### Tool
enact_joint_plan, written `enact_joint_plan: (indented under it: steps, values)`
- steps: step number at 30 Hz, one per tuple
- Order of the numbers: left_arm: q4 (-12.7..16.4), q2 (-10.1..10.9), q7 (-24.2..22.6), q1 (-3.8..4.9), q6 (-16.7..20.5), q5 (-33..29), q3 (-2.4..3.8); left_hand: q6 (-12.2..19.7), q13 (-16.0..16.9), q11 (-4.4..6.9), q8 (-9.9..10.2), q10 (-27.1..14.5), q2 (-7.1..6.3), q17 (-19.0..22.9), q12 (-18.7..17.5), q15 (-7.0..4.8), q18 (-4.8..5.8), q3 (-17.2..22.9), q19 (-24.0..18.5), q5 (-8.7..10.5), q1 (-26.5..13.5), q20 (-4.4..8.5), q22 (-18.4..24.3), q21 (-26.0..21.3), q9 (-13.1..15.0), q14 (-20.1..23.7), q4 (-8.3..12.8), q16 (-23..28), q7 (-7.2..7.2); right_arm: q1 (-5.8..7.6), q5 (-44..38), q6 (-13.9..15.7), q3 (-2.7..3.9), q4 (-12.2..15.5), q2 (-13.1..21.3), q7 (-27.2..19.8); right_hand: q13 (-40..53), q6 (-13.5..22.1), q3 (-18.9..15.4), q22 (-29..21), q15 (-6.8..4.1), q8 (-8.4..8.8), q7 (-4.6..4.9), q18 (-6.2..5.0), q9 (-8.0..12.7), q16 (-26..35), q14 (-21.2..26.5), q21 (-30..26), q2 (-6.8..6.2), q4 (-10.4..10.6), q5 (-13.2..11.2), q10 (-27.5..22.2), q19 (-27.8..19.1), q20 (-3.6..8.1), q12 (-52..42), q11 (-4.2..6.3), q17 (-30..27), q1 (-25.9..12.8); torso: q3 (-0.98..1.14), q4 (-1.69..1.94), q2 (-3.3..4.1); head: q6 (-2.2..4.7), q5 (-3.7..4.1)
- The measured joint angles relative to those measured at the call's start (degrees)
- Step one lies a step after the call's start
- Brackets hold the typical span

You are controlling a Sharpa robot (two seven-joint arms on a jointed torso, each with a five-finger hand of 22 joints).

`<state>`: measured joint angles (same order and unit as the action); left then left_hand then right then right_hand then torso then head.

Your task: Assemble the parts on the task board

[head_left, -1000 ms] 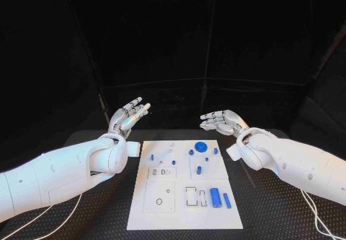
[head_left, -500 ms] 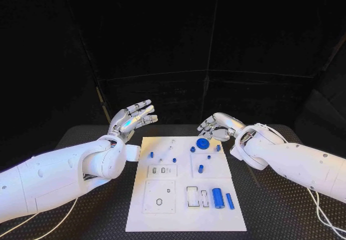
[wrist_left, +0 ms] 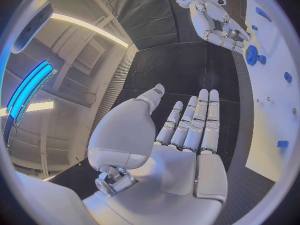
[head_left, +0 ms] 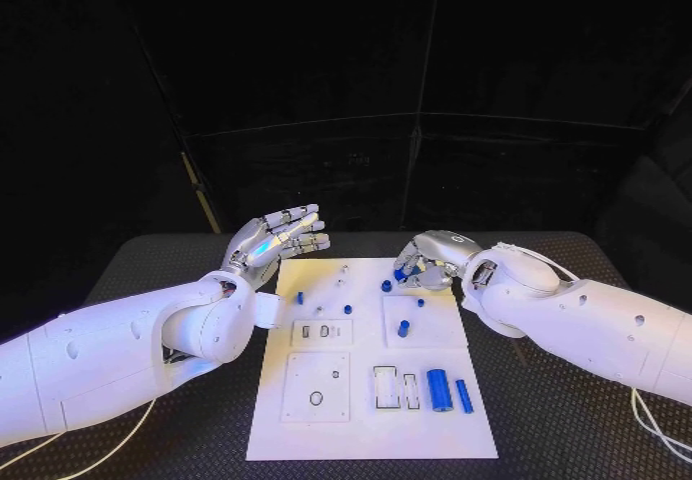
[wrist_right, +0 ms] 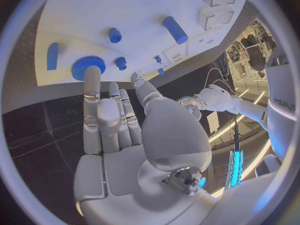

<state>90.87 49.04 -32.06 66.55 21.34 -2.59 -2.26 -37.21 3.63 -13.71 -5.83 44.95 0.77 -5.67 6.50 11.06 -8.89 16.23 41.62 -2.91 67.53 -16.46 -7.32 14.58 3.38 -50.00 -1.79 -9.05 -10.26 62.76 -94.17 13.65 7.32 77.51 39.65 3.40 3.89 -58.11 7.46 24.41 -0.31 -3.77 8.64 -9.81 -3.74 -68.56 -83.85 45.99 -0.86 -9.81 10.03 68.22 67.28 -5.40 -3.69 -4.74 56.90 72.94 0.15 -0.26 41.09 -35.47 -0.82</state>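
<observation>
Left hand: the left hand (head_left: 277,237) was raised above the table (head_left: 173,262), just off the task board's far left corner, thumb side up, fingers straight and spread, holding nothing.
Right hand: the right hand (head_left: 433,258) hung over the far right part of the task board (head_left: 281,430), fingers pointing down and loosely apart; I could not tell whether a fingertip touched anything, and nothing was seen gripped.
Blue gear: in the right wrist view the blue gear (wrist_right: 87,66) lay on the board directly beyond the tip of the right hand's longest finger, with a small blue knob (wrist_right: 120,63) just beside it.
Other parts near the right hand: a short blue cylinder (head_left: 404,327) stood on a raised square plate on the robot's side of the right hand; a small blue peg (head_left: 387,285) sat just to that hand's inner side.
Parts near the left hand: two small blue pegs (head_left: 300,297) stood on the board, on the robot's side of the left hand.
Recessed pockets: the rectangular pocket (head_left: 387,388) at the near part of the board, well short of both hands, looked pale inside; what it held I could not tell.
Loose cylinders: a thick blue cylinder (head_left: 438,390) and a thin blue rod (head_left: 463,392) lay side by side next to that pocket, on the right arm's side.
Ring: a small dark ring (head_left: 316,398) lay on the near left plate.
</observation>
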Motion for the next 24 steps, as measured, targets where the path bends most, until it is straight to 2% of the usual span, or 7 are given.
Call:
enact_joint_plan:
  steps: [4,11,13,18,24]
  values:
    - [-0.13,-0.05,0.08,0.0,-0.36,-0.01,0.0,-0.19,0.0,0.0,0.0,0.0,0.0,0.0,0.0,-0.07,0.0,0.0,0.0,0.0,0.0,0.0,0.0,0.0,0.0,-0.07,0.0,0.0,-0.19,0.05,-1.76,-0.91,0.0,-0.04,-0.63,1.03,0.0,0.07,0.26,1.24,0.0,0.0,-0.07,0.0,0.0,-3.04,0.0,1.9,-0.34,0.51,0.0,-0.07,-0.64,-0.13,0.0,-0.07,3.48,0.34,-0.03,-0.02,0.69,0.03,0.03]
    - [-0.08,-0.15,0.16,0.0,-0.79,-0.01,0.0,-0.6,-0.01,0.13,0.0,0.13,0.0,0.0,0.0,-0.1,0.01,0.0,0.0,0.01,0.0,0.0,0.0,0.0,0.0,-0.3,0.0,0.0,-0.18,0.07,-3.83,-1.64,0.0,-0.04,-1.18,2.03,0.06,0.26,0.8,2.65,0.0,0.0,-0.25,0.0,0.0,-5.26,0.0,3.7,-0.63,1.05,0.4,-0.48,-0.96,-0.23,0.0,-0.07,6.06,0.63,-0.07,0.12,1.45,0.15,0.14]
    - [-0.07,-0.15,0.19,0.0,-0.86,-0.01,0.0,-0.6,-0.01,0.2,0.0,0.21,0.0,0.0,0.0,0.0,0.0,0.0,0.0,0.01,0.0,0.0,0.01,0.0,0.0,-0.4,0.0,0.0,-0.18,0.07,-4.3,-1.64,0.0,0.02,-1.3,2.23,0.06,0.47,0.9,3.49,0.0,0.0,-0.04,0.0,0.0,-5.84,0.0,4.48,-0.65,1.14,0.64,-0.48,-0.96,-0.23,0.0,-0.07,6.71,0.65,-0.08,0.16,1.65,0.14,0.15]
    - [-0.08,-0.15,0.23,0.0,-1.01,-0.02,0.0,-0.8,-0.01,0.2,0.0,0.2,0.0,0.0,0.0,0.0,0.01,0.0,0.19,0.01,0.0,0.19,0.01,0.0,0.05,-0.4,0.0,0.0,-0.38,0.07,-5.26,-1.47,0.0,0.27,-1.44,2.53,0.15,0.65,1.6,6.59,0.0,0.0,-0.23,0.0,0.01,-7.84,0.01,7.21,-0.65,1.85,0.97,-0.03,-0.96,-0.23,0.0,0.34,9.2,0.65,-0.08,0.19,1.91,0.08,0.15]
    - [-0.15,-0.15,0.27,0.0,-1.11,-0.02,0.0,-0.8,-0.01,0.2,-0.02,0.2,0.0,0.0,0.0,0.0,0.01,0.0,0.19,0.01,0.0,0.2,0.01,-0.01,0.05,-0.4,0.0,0.0,-0.38,0.09,-5.94,-1.42,0.01,0.17,-1.85,2.74,0.14,0.65,2.24,8.15,0.0,0.0,-0.23,0.0,0.01,-8.74,0.01,8.61,-0.65,2.48,0.97,0.38,-0.96,-0.23,0.0,0.34,10.56,0.65,-0.08,0.23,2.13,0.12,0.16]
